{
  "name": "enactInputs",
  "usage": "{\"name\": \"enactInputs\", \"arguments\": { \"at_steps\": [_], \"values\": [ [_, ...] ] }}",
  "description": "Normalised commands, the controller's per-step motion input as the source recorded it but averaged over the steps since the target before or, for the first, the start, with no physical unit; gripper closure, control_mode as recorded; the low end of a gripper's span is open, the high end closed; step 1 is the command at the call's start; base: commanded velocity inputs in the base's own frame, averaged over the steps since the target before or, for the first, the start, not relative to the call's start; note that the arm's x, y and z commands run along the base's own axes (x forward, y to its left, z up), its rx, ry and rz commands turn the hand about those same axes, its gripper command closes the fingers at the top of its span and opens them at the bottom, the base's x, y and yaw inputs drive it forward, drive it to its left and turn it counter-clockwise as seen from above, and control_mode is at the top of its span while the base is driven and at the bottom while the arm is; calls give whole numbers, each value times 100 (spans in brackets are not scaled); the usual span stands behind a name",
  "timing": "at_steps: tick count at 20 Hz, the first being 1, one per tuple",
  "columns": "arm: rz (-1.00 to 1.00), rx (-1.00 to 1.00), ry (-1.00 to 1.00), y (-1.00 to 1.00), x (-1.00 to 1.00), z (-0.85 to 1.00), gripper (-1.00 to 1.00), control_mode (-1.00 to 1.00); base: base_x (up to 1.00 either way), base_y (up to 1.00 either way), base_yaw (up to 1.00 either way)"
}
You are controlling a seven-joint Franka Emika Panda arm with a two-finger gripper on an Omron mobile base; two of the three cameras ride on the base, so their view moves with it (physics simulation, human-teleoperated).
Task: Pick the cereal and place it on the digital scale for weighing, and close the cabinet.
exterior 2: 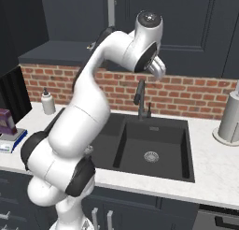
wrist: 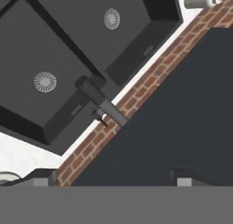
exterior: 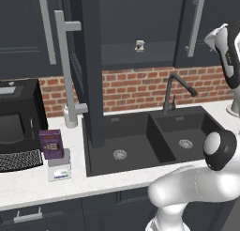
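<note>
purple cereal box (exterior: 51, 143) stands upright on the digital scale (exterior: 60, 169), on the pale counter (exterior: 28, 185) just in front of the black microwave (exterior: 18, 116). nothing grips it; the arm is well apart from it, up by the wall cabinet (exterior: 136, 28).

left base view: one cabinet door (exterior: 89, 65) swung open, edge-on toward the camera, its long silver bar handle (exterior: 65, 70) facing left. inside, on the shelf, a tiny white-and-dark jar (exterior: 139, 45). below, the dark double sink (exterior: 150, 141) with a black faucet (exterior: 176, 89) against the brick wall (exterior: 136, 87). the box's pale printed marks and the blue display of the scale are readable here.

right base view: box (exterior 2: 6, 122) and scale (exterior 2: 10, 141) sit at the far left edge, partly cropped. arm bends high over the sink (exterior 2: 149, 149); gripper (exterior 2: 158, 71) hangs above the faucet (exterior 2: 139, 97), fingers too small to separate. adds a soap bottle (exterior 2: 47, 102) on the counter and a paper towel roll (exterior 2: 229, 118) at right.

hand view: rolled; looks down on both sink basins (wrist: 68, 59), faucet (wrist: 100, 102), brick strip and a navy cabinet face (wrist: 182, 127). the two finger tips (wrist: 184, 180) stand wide apart with nothing between them, so the jaws are released.
</note>
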Motion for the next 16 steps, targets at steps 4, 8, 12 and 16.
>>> {"name": "enactInputs", "arguments": {
  "at_steps": [4,8,12,16],
  "values": [
    [1,-3,-17,7,-10,-6,-100,-100,0,0,0],
    [0,-5,-26,33,-96,0,-100,-100,0,0,0],
    [0,-4,-23,14,-100,0,-100,-100,0,0,0],
    [1,-9,-16,6,-87,-27,-100,-100,0,0,0]
  ]
}}
